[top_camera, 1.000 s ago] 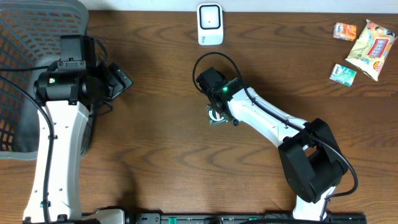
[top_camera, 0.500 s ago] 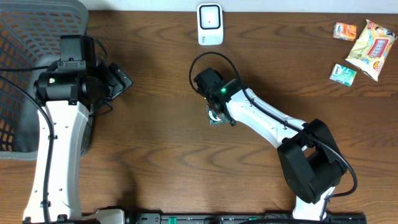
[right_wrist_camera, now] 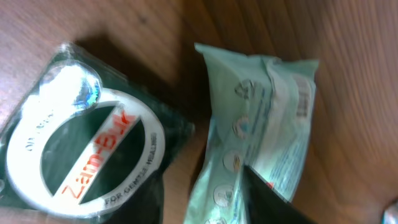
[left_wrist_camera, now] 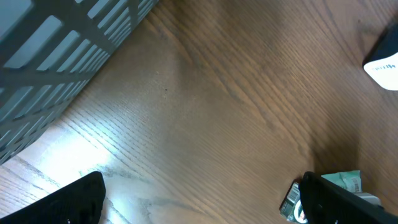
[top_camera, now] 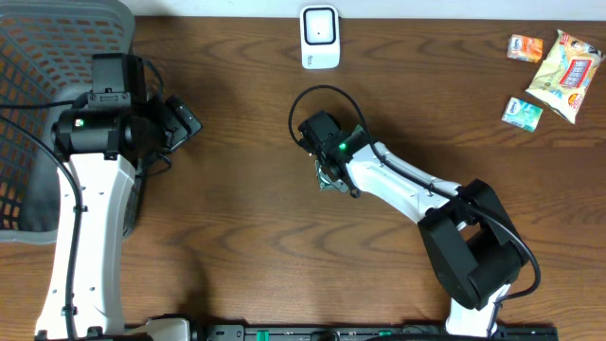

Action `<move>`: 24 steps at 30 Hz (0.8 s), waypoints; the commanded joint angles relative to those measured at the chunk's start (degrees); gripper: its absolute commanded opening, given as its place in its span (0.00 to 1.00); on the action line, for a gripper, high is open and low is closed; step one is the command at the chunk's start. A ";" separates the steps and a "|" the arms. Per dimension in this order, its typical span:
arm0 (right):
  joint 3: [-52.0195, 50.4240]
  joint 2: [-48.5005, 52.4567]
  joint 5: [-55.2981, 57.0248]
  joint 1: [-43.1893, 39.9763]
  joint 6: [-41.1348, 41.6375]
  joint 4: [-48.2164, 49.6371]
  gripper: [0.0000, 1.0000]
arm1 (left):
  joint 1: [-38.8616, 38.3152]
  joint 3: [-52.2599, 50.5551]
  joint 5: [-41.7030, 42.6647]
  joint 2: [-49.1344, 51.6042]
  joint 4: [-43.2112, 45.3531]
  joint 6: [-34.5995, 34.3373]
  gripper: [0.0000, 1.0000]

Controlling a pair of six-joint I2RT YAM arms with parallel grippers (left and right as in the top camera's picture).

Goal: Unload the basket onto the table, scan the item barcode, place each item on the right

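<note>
Two packets lie side by side on the wooden table under my right gripper (top_camera: pixel 327 172). One is a dark green packet (right_wrist_camera: pixel 87 155) with a round white "Zam-Buk" label. The other is a pale green packet (right_wrist_camera: pixel 264 118) with small printed text. My right gripper (right_wrist_camera: pixel 211 208) hangs just above them with its jaws apart; one dark finger (right_wrist_camera: pixel 277 199) overlaps the pale packet. The white barcode scanner (top_camera: pixel 319 36) stands at the table's far edge. My left gripper (top_camera: pixel 182 121) is open over bare wood, and both packets (left_wrist_camera: pixel 345 183) show by its right finger.
A grey mesh basket (top_camera: pixel 38 104) fills the far left, its wall (left_wrist_camera: pixel 56 56) close to the left gripper. Three snack packets (top_camera: pixel 566 62) lie at the far right corner. The right arm's black cable loops above the packets.
My right gripper's jaws have parted from shut, and it has shifted slightly left over the packets. The left arm has not moved.
</note>
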 commanded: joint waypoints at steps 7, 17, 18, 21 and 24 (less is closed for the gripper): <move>-7.41 -0.72 7.13 -2.75 0.68 8.72 0.47 | 0.28 -0.07 -0.70 0.04 0.02 -0.07 0.98; -7.98 -0.72 1.14 -4.17 0.66 10.62 0.40 | 0.28 -0.07 -0.72 0.04 0.00 -0.07 0.98; -8.26 -0.72 1.11 -4.42 0.61 11.30 0.40 | 0.28 -0.07 -0.72 0.04 0.02 -0.07 0.98; -9.38 -0.72 1.11 -5.49 0.44 13.68 0.39 | 0.28 -0.07 -0.72 0.02 0.00 -0.07 0.98; -10.99 -0.72 1.07 -6.80 0.46 15.54 0.39 | 0.28 -0.07 -0.72 0.04 0.02 -0.04 0.98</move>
